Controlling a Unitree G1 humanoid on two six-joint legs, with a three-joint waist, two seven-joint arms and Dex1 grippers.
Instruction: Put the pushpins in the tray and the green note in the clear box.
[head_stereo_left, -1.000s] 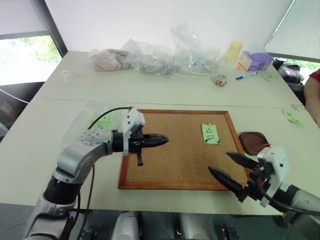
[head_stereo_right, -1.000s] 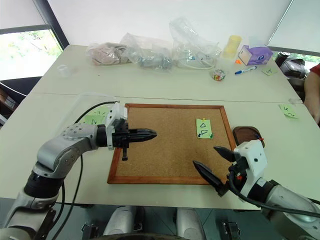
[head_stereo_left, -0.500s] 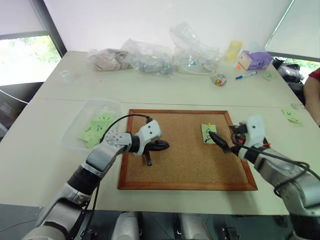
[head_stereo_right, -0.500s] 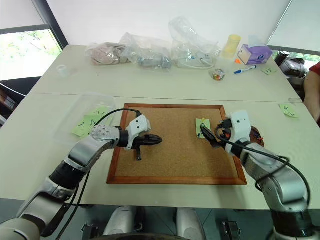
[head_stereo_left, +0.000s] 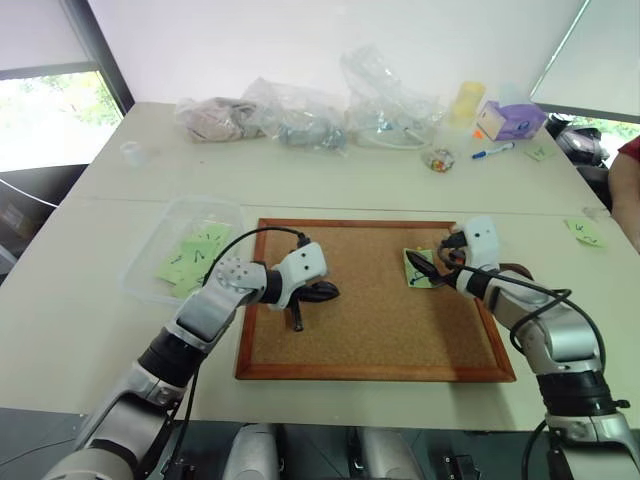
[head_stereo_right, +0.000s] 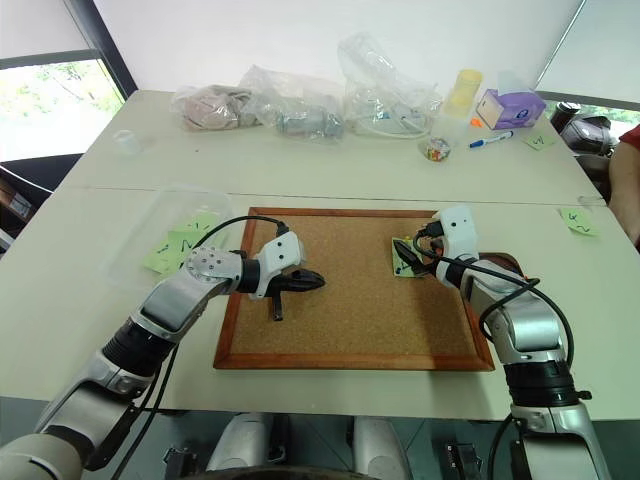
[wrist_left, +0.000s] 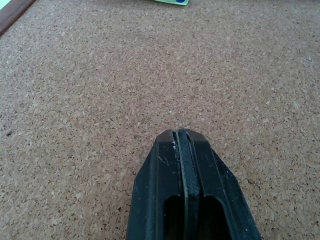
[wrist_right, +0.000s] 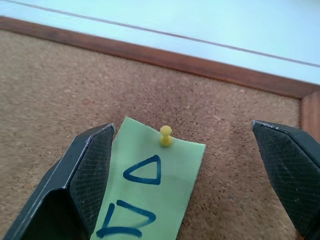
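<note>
A: Where's the note (wrist_right: 150, 190)?

B: Pinned to the cork board (head_stereo_left: 370, 330), near its 2 o'clock corner. A yellowish pin (wrist_right: 165, 136) with a knob head holds its top edge.

A: Step?

B: Pulling that pin, I'd say. The right gripper (wrist_right: 190, 170) stands wide, straddling the thin paper; it must centre and close.

A: The left gripper (head_stereo_left: 326, 292)?

B: Shut, empty, over grainy cork. The glossy brown tray (head_stereo_right: 485, 268) lies at 3 o'clock; the box (head_stereo_left: 160, 262), clear plastic, at 9.

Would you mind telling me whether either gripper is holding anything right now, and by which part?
Nothing is held. The left gripper is shut on nothing above the cork board; the right gripper stands open around the green note.
</note>
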